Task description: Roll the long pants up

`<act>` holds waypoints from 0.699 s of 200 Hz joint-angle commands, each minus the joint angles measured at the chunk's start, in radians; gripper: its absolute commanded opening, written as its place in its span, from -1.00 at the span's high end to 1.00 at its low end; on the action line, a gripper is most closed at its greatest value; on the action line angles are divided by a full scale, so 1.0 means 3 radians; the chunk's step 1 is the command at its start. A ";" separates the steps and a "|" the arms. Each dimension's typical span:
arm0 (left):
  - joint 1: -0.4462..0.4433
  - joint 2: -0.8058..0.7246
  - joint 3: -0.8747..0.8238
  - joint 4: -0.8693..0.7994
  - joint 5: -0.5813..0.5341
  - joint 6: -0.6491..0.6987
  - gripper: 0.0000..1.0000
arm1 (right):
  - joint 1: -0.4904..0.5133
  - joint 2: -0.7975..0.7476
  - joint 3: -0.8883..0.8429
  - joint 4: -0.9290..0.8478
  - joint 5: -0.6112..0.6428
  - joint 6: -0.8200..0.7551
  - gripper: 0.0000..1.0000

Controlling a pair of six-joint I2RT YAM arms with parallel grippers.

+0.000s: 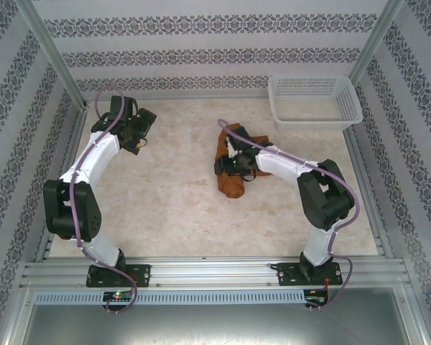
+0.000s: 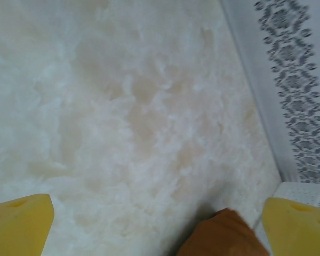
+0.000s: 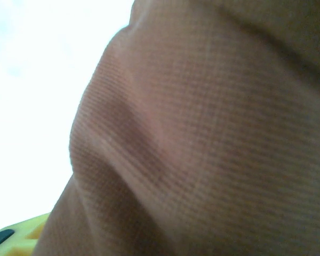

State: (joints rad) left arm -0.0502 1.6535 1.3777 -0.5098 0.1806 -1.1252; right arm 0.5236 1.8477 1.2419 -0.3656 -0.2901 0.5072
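Note:
The long pants [image 1: 232,164] lie as a bunched rust-brown bundle at the table's middle, slightly right. My right gripper [image 1: 228,167] is pressed down into the bundle. In the right wrist view the woven fabric [image 3: 202,138] covers nearly everything. One yellow finger [image 3: 22,234] shows at the far left corner, the gripper about half open; the other is hidden by cloth. My left gripper [image 1: 138,135] hovers at the back left, far from the pants. Its yellow fingers [image 2: 18,224] stand wide apart and hold nothing, and a corner of the pants [image 2: 224,234] shows beyond them.
A white plastic basket [image 1: 314,100] stands at the back right corner, and its rim [image 2: 309,193] appears in the left wrist view. The pale marbled table [image 1: 172,201] is fenced by patterned walls [image 1: 201,57] and metal rails.

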 commanded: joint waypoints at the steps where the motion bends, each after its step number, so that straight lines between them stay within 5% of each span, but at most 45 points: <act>1: 0.0034 -0.0086 -0.0110 0.0042 0.0104 0.0013 -1.00 | -0.0136 0.0312 -0.0256 0.0887 -0.1511 0.0792 1.00; 43: 0.0015 -0.0068 -0.0328 0.0108 0.0135 0.0035 -1.00 | -0.0324 0.0662 -0.0591 0.2656 -0.1907 0.1880 1.00; 85: 0.0004 -0.0042 -0.0490 0.0121 0.0173 0.0050 -1.00 | -0.0345 0.1036 -0.0729 0.4636 -0.1849 0.3014 1.00; 140: 0.0004 -0.0112 -0.0574 0.0009 0.0191 0.0164 -1.00 | -0.0360 0.1305 -0.0417 0.5571 -0.1651 0.3569 1.00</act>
State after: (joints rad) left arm -0.0505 1.6535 1.2320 -0.4900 0.2321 -1.1137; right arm 0.4145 2.2353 1.0641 1.1233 -0.7830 1.4445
